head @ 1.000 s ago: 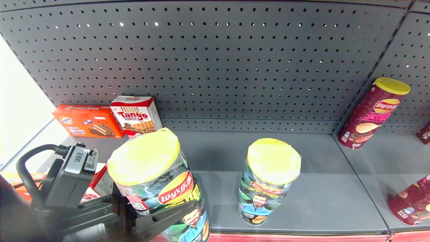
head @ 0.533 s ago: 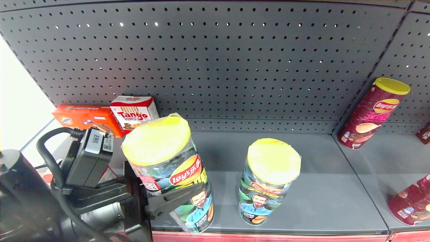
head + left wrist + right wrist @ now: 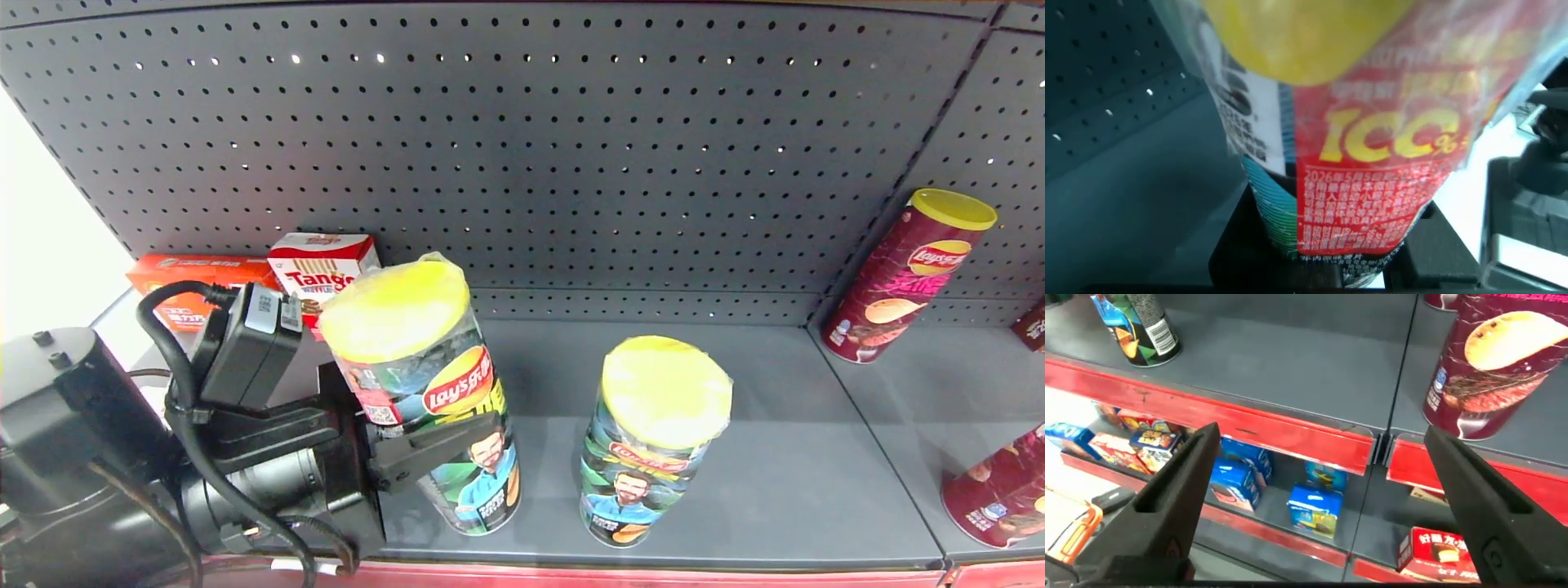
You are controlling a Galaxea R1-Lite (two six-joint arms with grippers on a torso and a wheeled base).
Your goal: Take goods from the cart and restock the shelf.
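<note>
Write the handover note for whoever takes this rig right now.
Left gripper: shut on a green chip can, which is tilted and low over the front left of the shelf; touchdown unclear.
Right gripper: open, empty, out in front of the shelf's red edge.
Done: a matching can stands upright on the shelf, right of the held one.
Left to do: set the held can upright, release, fetch more goods.

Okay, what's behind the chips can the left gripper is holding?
Behind the held chips can, at the shelf's back, stands a red-and-white wafer box with an orange box beside it, both near the pegboard wall. The can and the left arm cover their lower parts.
</note>
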